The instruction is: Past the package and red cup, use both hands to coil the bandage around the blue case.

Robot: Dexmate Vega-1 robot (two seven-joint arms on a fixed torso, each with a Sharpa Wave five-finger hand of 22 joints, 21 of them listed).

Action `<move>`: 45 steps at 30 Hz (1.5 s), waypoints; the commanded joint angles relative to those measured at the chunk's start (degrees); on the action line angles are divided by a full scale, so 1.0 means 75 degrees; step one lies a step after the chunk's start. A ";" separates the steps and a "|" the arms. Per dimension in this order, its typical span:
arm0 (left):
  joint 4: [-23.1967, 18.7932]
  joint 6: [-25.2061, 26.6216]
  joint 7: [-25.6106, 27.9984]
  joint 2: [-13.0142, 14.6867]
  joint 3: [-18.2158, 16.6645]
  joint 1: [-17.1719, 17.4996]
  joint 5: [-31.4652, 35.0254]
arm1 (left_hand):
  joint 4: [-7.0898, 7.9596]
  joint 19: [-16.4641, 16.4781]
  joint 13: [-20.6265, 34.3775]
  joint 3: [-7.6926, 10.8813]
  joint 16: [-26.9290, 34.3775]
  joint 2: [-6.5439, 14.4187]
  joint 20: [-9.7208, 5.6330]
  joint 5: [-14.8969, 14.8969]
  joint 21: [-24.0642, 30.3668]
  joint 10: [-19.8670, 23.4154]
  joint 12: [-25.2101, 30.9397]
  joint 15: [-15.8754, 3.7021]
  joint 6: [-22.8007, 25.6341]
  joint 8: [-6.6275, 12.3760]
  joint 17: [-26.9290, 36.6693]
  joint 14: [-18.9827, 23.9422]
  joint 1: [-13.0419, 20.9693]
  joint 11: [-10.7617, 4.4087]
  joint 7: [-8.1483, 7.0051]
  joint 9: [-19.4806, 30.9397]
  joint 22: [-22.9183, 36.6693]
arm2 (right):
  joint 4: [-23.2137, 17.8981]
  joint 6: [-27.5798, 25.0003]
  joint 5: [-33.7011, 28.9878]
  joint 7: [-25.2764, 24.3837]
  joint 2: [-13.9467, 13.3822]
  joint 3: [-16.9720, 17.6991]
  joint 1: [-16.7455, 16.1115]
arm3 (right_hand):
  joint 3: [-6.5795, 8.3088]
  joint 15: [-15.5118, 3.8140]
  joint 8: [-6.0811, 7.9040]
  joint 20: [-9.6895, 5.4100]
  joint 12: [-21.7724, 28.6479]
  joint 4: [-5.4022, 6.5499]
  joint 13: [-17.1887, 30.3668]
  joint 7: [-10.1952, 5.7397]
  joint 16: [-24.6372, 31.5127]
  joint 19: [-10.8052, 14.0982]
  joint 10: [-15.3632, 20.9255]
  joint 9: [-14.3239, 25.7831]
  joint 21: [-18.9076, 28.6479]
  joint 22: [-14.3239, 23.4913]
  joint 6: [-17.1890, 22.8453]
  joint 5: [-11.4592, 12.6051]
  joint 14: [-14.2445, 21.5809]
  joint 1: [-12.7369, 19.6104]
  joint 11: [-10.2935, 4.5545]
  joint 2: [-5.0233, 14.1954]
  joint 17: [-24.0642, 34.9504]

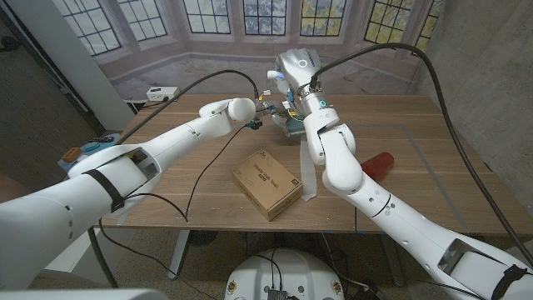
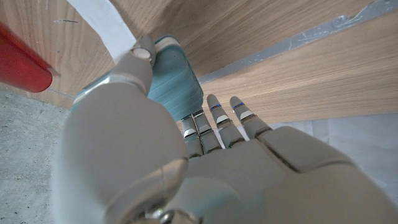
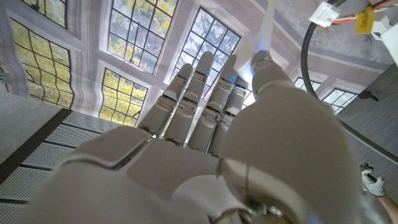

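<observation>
The blue case [image 1: 293, 122] is at the table's far middle, beyond the cardboard package [image 1: 266, 183] and the red cup [image 1: 376, 164], which lies on its side. My left hand [image 1: 260, 117] grips the case; in the left wrist view its thumb [image 2: 140, 57] presses the ribbed blue case [image 2: 177, 84]. The white bandage [image 1: 306, 173] trails from the case toward the package as a long strip. My right hand [image 1: 290, 73] is raised above the case, and in the right wrist view a white strip of bandage [image 3: 267, 18] runs up from between its thumb and fingers.
A small white box [image 1: 161, 93] sits at the table's [image 1: 208, 200] back left corner, and blue and orange items [image 1: 87, 150] lie off the left edge. Black cables cross the table's left half. The red cup [image 2: 18, 62] shows beside the bandage [image 2: 106, 22].
</observation>
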 commanded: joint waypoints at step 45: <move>0.0455 -0.0144 0.0056 -0.0218 0.0114 -0.0228 -0.0112 | 0.0177 -0.0029 0.1798 0.0199 0.0007 0.0720 0.0018 0.0055 0.0029 0.0324 0.0096 0.0065 0.0111 0.2422 0.0018 0.0009 -0.0564 -0.0204 0.0095 0.0017 0.0033 | -0.1309 0.0366 -0.0516 0.0509 0.0375 0.0247 -0.1496 | -0.0065 -0.0756 -0.0070 -0.0061 0.0049 0.0012 0.0027 0.0070 -0.0049 -0.0027 0.0064 0.0035 -0.0018 0.0019 0.0020 0.0043 0.0094 -0.0066 0.0031 0.0097 0.0063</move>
